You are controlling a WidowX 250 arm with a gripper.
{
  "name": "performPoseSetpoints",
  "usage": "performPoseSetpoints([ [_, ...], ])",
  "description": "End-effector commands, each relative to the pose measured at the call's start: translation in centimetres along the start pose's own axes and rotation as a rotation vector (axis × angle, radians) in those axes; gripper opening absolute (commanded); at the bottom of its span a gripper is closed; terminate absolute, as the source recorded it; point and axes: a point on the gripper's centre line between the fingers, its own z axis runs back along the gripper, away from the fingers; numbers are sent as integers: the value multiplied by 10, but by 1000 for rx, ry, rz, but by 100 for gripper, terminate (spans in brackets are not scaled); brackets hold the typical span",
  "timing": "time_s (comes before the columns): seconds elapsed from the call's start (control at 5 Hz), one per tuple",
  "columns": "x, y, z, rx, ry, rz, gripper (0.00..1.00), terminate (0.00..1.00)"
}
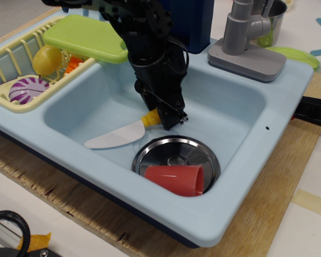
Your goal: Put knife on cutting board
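Observation:
The knife lies in the light blue sink, its white blade pointing left and its yellow handle pointing right. My black gripper reaches down from above and is closed on the right end of the handle. The blade still looks low over the sink floor. The lime-green cutting board rests at the back left, across the sink rim and the end of the dish rack, well left of and behind the gripper.
A red cup lies on its side on the steel pot lid, just in front of the gripper. The pale yellow dish rack holds a yellow fruit and a purple plate. The grey faucet stands at the back right.

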Motion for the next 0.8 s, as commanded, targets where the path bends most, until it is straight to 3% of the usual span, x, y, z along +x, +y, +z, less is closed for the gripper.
performPoseSetpoints([
  [0.0, 3, -15, 17, -28, -85, -124, 0, 0],
  [0.2, 21, -14, 42, -25, -116, -327, 0, 0],
  [0.6, 49, 7, 76, 9, -67, -509, 0, 0],
])
